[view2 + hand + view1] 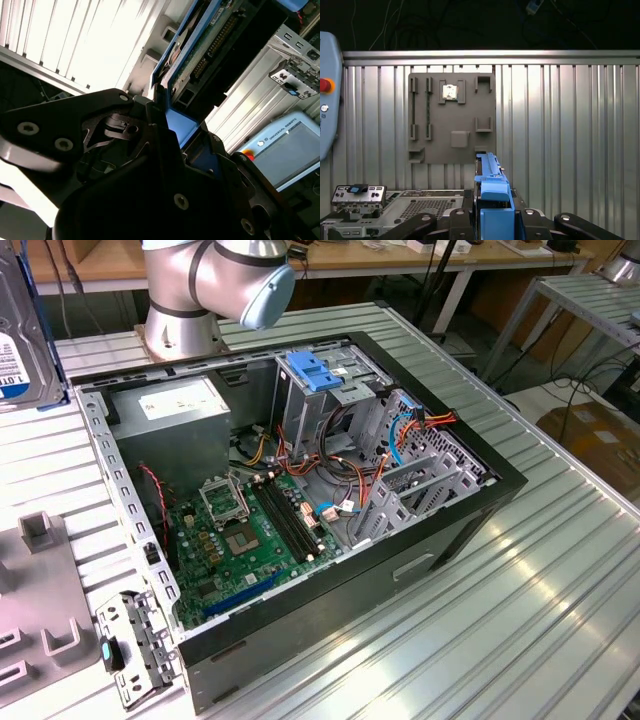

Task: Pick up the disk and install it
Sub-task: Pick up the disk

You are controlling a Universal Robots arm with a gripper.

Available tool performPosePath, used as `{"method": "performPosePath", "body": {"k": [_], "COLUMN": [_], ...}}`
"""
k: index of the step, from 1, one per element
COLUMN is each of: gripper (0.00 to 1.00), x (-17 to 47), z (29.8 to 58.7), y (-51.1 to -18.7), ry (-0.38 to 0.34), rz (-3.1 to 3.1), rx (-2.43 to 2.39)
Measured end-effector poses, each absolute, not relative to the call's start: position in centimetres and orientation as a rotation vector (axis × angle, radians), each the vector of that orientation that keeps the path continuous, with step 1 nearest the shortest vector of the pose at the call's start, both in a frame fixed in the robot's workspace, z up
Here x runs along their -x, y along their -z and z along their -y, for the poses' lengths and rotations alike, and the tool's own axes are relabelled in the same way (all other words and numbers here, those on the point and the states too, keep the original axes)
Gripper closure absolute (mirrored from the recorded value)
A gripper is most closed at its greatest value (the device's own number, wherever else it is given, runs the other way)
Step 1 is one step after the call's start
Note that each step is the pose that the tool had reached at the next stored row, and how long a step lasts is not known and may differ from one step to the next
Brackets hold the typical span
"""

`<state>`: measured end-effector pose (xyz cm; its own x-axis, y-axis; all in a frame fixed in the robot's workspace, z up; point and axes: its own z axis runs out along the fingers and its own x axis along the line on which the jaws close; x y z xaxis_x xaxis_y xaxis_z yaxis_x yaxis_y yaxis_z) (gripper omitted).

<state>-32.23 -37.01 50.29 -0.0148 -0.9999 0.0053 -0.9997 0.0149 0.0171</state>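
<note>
The disk [18,335], a flat drive with a white label and a blue band, hangs in the air at the exterior view's far left edge, above the table and left of the open computer case [480,455]. In the second wrist view the disk [210,45] shows its circuit-board side and blue side rail. My black gripper [172,125] is shut on that rail. The first wrist view shows the disk [490,182] edge-on, rising from between my gripper [492,220] fingers, high over the grey fixture plate [452,117].
Inside the case are a green motherboard [250,530], a grey power supply box [175,405], tangled cables and a drive cage topped by a bare blue bracket [315,370]. The arm's base [200,290] stands behind the case. A teach pendant [285,150] lies nearby.
</note>
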Motion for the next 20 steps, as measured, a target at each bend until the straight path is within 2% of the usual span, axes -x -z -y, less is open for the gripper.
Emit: {"method": "performPosePath", "body": {"k": [20], "gripper": [0.63], "x": [30.4], "z": [38.3], "y": [-50.3], "ry": [0.013], "rz": [2.227], "rx": [-2.194]}}
